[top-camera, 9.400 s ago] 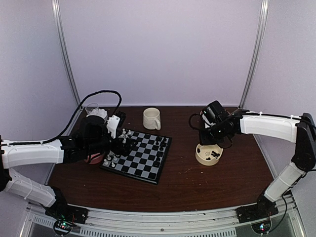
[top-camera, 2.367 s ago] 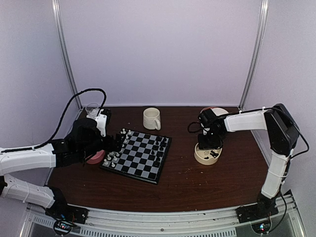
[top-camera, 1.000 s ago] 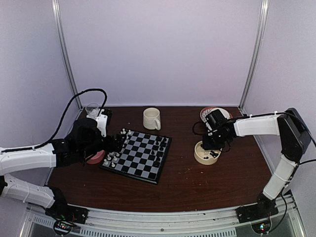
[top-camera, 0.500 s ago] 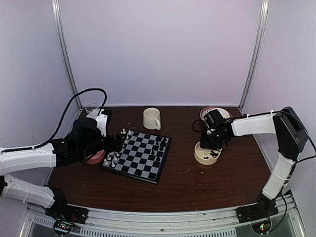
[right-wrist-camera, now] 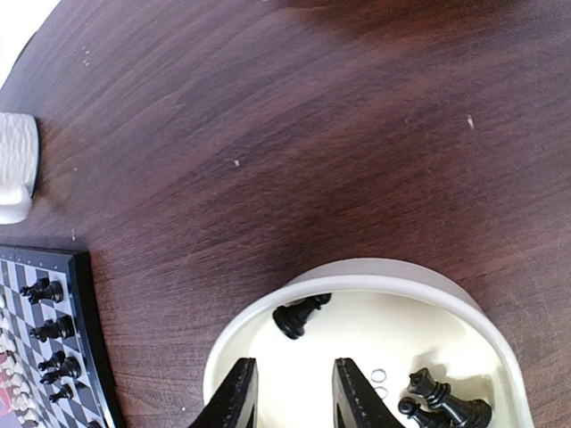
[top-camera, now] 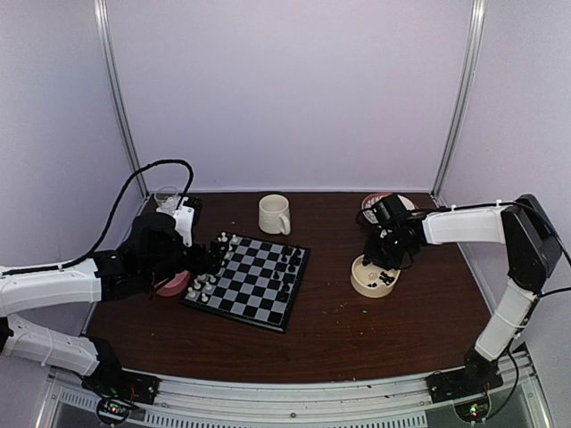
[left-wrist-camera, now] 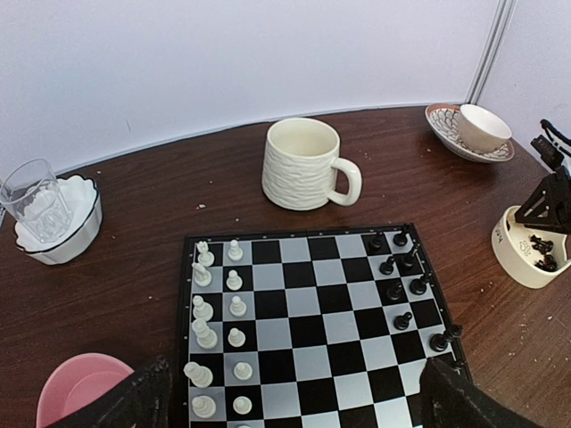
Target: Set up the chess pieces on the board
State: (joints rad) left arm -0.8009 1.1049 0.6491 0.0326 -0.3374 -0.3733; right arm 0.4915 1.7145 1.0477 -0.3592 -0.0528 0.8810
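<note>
Left wrist: left gripper (left-wrist-camera: 303, 394) spread wide, facing board (left-wrist-camera: 312, 303); white pieces (left-wrist-camera: 236, 308) frame-left, black pieces (left-wrist-camera: 395, 292) frame-right.
Right wrist: right gripper (right-wrist-camera: 294, 392) parted, empty, above bowl (right-wrist-camera: 375, 272) with loose black pieces (right-wrist-camera: 446, 406).

Mug (top-camera: 274, 215) behind board (top-camera: 260, 287); bowl (top-camera: 360, 286) with chess pieces (right-wrist-camera: 299, 316) right of board.

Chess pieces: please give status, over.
Left hand open, empty, at board edge. Right hand open over bowl. Several black pieces in bowl, not yet placed. Nothing in the way.
</note>
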